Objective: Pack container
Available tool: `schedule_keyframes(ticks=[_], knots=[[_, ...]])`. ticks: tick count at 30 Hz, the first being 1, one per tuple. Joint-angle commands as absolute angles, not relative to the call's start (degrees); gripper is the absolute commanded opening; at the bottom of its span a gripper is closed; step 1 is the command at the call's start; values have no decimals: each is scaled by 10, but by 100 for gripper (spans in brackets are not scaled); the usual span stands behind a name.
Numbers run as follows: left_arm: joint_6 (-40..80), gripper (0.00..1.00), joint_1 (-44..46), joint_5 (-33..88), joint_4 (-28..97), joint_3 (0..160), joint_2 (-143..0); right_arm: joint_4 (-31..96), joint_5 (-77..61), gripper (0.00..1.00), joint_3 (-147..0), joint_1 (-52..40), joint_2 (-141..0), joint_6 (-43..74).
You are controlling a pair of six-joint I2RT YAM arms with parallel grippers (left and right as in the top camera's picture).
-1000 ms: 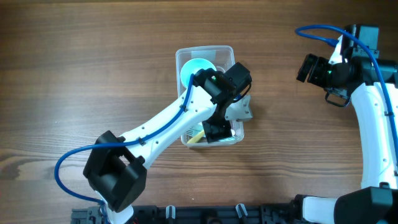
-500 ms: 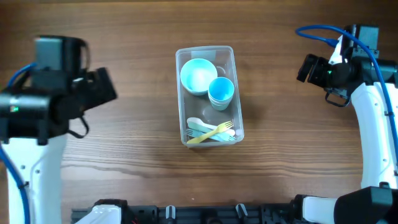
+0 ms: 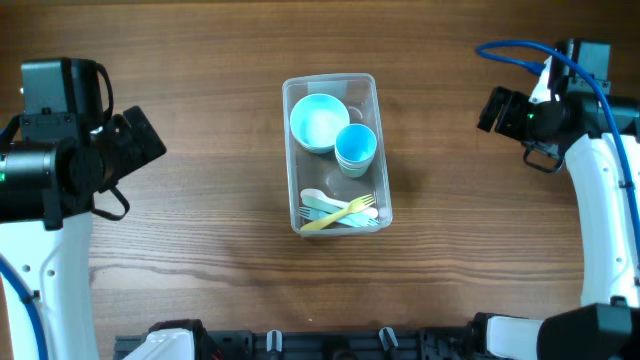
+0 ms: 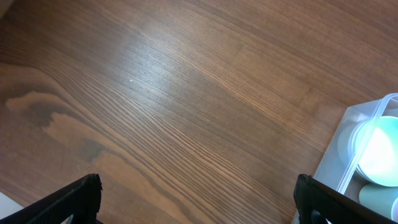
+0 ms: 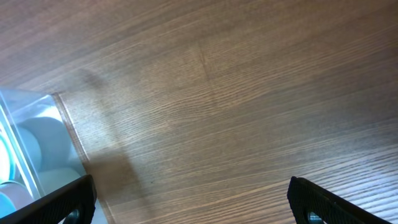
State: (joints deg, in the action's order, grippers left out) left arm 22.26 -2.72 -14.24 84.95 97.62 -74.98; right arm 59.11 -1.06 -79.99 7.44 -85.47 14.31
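The clear rectangular container (image 3: 380, 140) stands at the table's middle. In it are a light blue bowl (image 3: 319, 122), a blue cup (image 3: 355, 148), and cutlery at the near end: a yellow fork (image 3: 340, 214) over pale spoons. My left gripper (image 3: 140, 140) is far left of it, open and empty. My right gripper (image 3: 490, 110) is far right, open and empty. The left wrist view shows the container's corner (image 4: 351, 146) with the bowl (image 4: 379, 152) at the right, and wide-apart fingertips (image 4: 199, 199). The right wrist view shows the container's edge (image 5: 65, 127) at the left and wide-apart fingertips (image 5: 193, 199).
The wooden table (image 3: 200, 230) surrounds the container. A blue cable (image 3: 515, 48) loops by the right arm. A black rail (image 3: 330, 345) runs along the table's near edge.
My left arm has drawn back from over the container to the far left. It moved a little more left in the last half second. The right arm has not moved.
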Motion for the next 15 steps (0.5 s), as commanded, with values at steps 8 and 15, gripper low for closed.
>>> schedule_keyframes(ticks=[8,15], knots=[[234,100,-30,-138,851,978,-748,536,41,100,-713,52,-492,76],[234,100,-30,-138,851,978,-748,325,-23,100,-313,52,-209,32]])
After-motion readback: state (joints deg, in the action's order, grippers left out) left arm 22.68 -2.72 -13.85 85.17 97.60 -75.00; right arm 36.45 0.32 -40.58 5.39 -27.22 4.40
